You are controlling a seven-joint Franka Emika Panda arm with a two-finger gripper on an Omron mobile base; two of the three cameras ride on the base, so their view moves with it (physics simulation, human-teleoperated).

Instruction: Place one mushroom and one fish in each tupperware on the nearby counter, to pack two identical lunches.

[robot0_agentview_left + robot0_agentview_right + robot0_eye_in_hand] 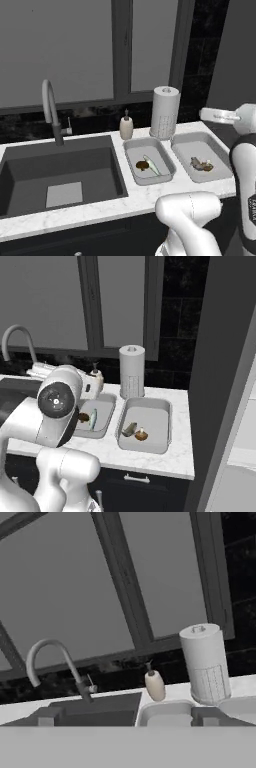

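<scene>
Taking the paper towel roll (165,111) as the landmark: far to its left lies the dark sink (60,175) with its curved tap (50,110), then a soap bottle (126,126) just beside the roll. In front of the roll, on the counter (100,207), sit two trays. The left tray (148,161) holds a mushroom (142,165) touching a fish (151,164); the right tray (201,156) holds another mushroom (207,167) and fish (195,161), also close together. So both lunches look packed already.

By my judgement the mushrooms are light, soft and easily bruised, best pinched across the cap; the fish are likely slippery and limp, best taken mid-body across the narrow width.

The gripper (127,721) hangs high above the counter with fingers spread wide and nothing between them. The raised tray rims would crowd a low sideways approach; straight above both trays there is open room, though the roll stands close behind them.
</scene>
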